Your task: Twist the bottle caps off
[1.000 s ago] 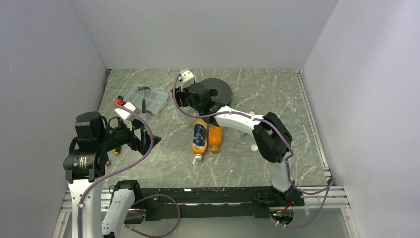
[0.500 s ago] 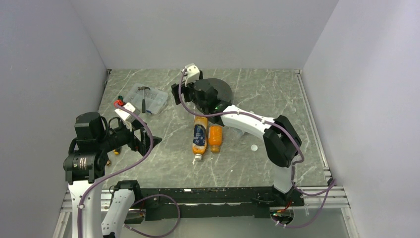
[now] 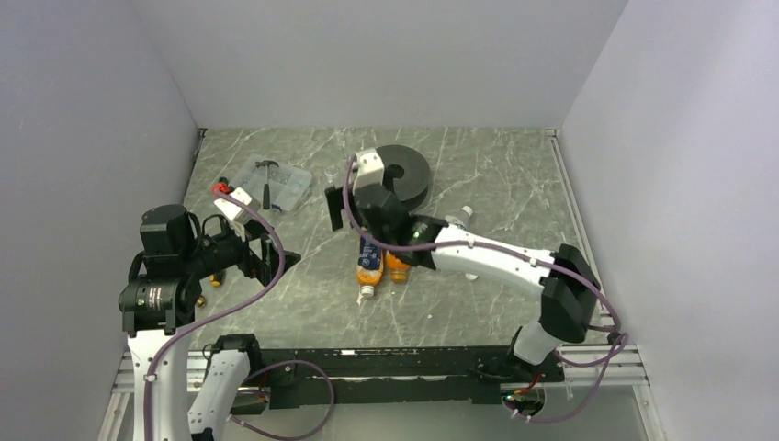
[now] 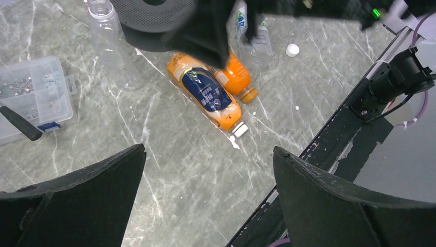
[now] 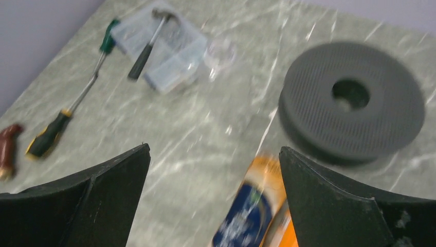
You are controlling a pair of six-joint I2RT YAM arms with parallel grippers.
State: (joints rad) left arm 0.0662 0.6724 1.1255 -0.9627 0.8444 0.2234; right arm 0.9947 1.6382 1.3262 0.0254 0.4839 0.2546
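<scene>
Over the tall orange bottle (image 4: 208, 95), the right hand (image 5: 213, 154) hovers spread wide, empty.

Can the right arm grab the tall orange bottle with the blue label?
Probably yes. The right gripper hangs open above the tall orange bottle, with nothing between them. The short orange bottle lying right beside it might crowd one finger.
</scene>
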